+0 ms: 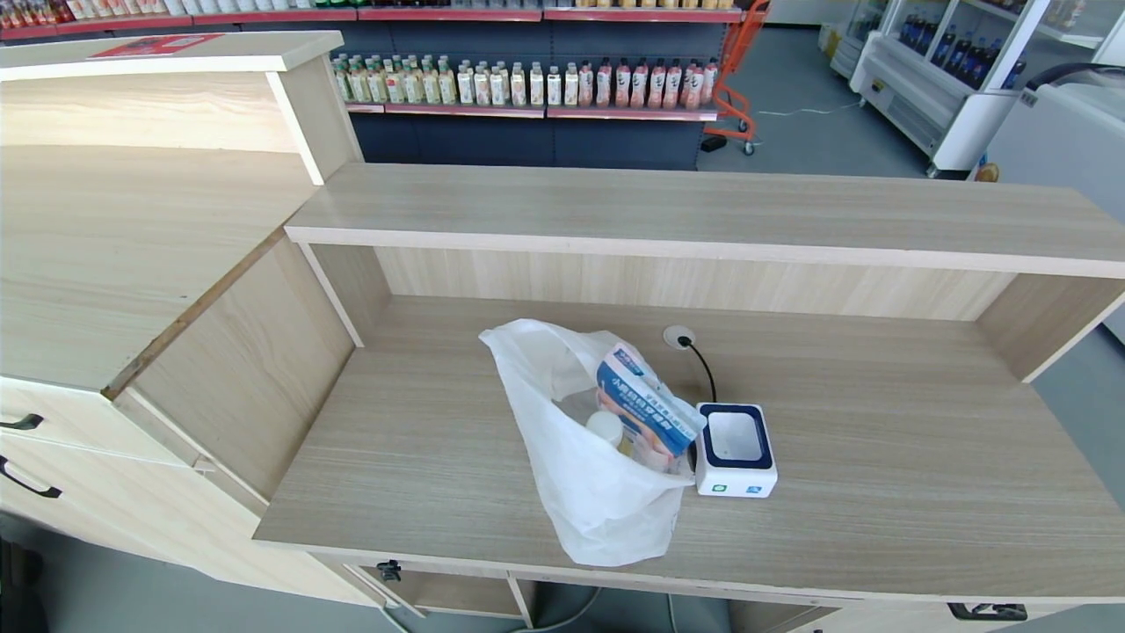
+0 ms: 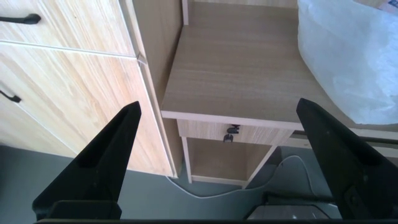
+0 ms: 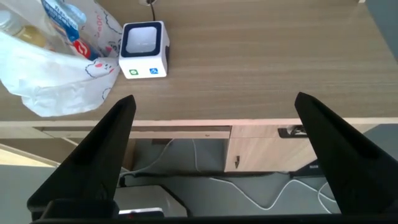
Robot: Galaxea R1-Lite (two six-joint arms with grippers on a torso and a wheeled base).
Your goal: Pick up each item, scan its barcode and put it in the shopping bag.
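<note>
Black left pincer (image 2: 219,104) and right pincer (image 3: 216,98) gape released; crinkled plastic shopping bag (image 1: 598,492) beside boxy scanner (image 1: 736,450) on woodgrain counter (image 1: 879,457).

Small shop, checkout corner. Rows of bottled drinks (image 1: 527,85) lining red-edged shelves (image 1: 545,112) behind wooden counter (image 1: 879,457). At right, glass-door coolers (image 1: 949,61) flanking aisle. On counter, barcode scanner (image 1: 736,448) sitting beside filled shopping bag (image 1: 589,492); orange trolley (image 1: 734,88) standing by shelves.

Light wood-grain worktop (image 1: 879,457), white plastic shopping bag (image 1: 580,492) near its middle, white barcode scanner (image 1: 735,450) touching the bag's right
</note>
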